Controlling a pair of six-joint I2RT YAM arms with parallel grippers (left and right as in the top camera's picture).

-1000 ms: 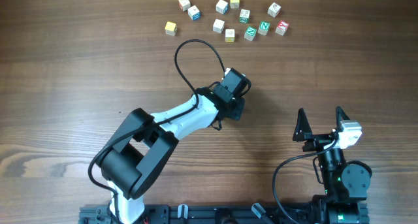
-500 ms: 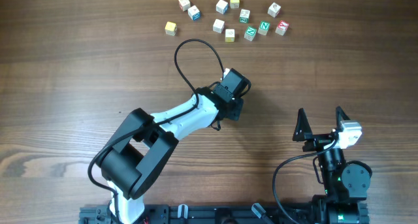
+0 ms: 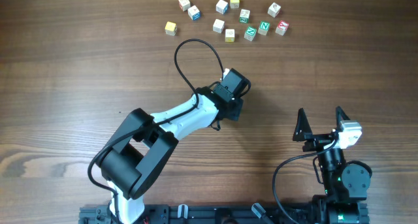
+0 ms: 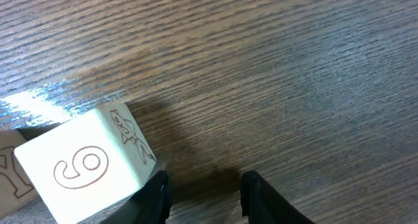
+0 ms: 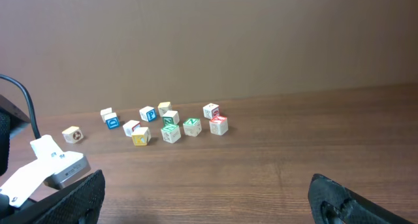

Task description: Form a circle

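Observation:
My left gripper points down at the table's middle, its fingertips hidden under the wrist in the overhead view. In the left wrist view its jaws stand a little apart over bare wood, open with nothing between them. A white cube with a red 9 lies just outside the left finger, and another cube shows at the frame's left edge. Loose letter cubes lie scattered at the far side. The circle is not in view. My right gripper is open and empty near the front right.
The left arm's black cable loops over the table between the gripper and the scattered cubes. The right wrist view shows the right gripper over bare wood, with the left arm's wrist at its left.

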